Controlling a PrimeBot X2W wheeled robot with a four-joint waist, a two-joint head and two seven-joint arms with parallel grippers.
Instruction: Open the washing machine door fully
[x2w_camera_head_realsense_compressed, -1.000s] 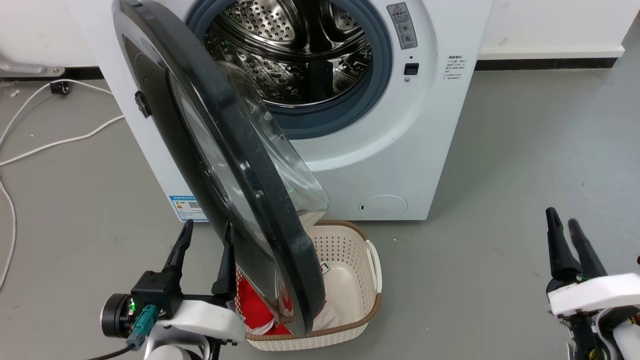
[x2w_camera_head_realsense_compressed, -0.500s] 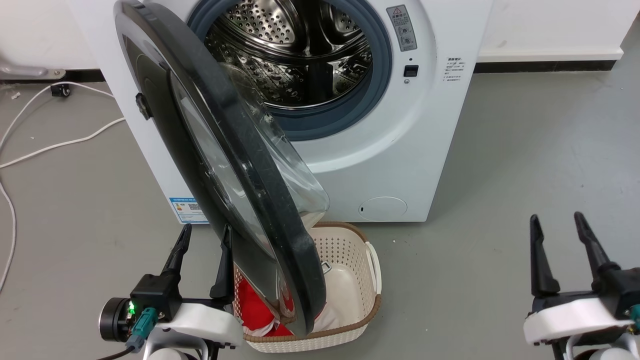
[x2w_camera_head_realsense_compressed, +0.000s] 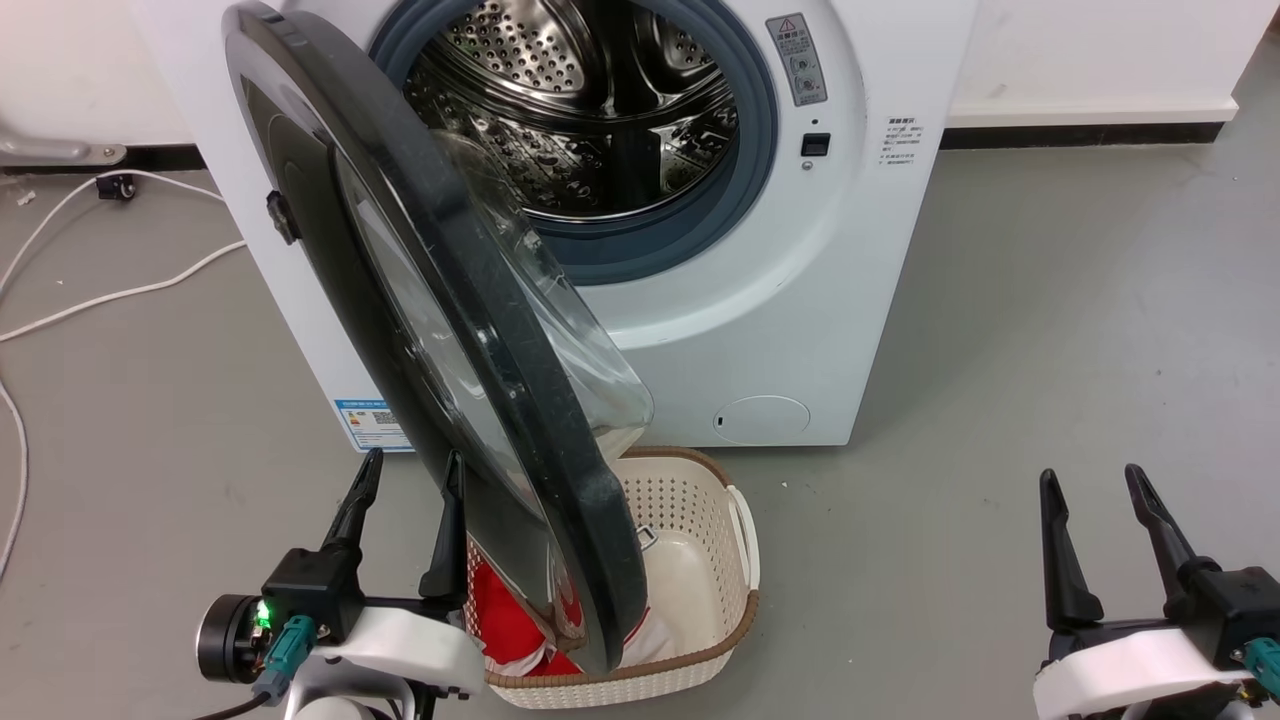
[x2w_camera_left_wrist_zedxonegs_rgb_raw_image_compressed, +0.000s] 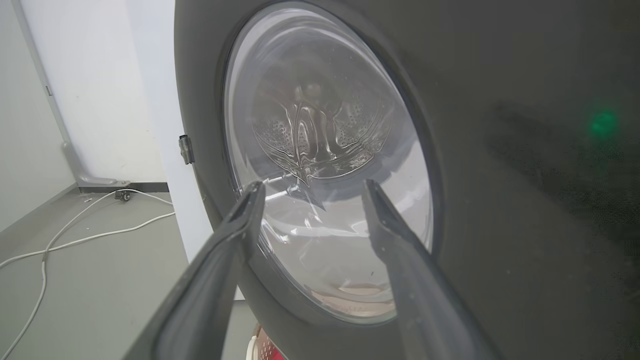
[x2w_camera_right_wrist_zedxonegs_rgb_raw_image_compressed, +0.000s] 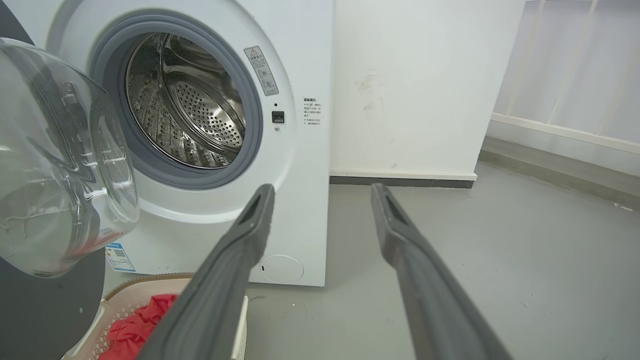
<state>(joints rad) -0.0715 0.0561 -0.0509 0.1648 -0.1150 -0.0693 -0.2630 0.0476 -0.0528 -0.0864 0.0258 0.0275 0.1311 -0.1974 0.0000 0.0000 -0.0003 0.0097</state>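
a: where's the left gripper (x2w_camera_head_realsense_compressed: 413, 462)?
b: fingers spread, empty, just left of the outer face of the washing machine door (x2w_camera_head_realsense_compressed: 470, 300), which stands half-swung from the washing machine (x2w_camera_head_realsense_compressed: 800, 300).
a: right gripper (x2w_camera_head_realsense_compressed: 1090, 478)?
b: spread too, well apart.

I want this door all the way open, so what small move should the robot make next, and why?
Probably bring the right gripper leftward to the inner side of the washing machine door and push it wider. The door stands about half open; the left gripper, open, sits at its outer face, where it cannot push outward; the right one holds nothing.
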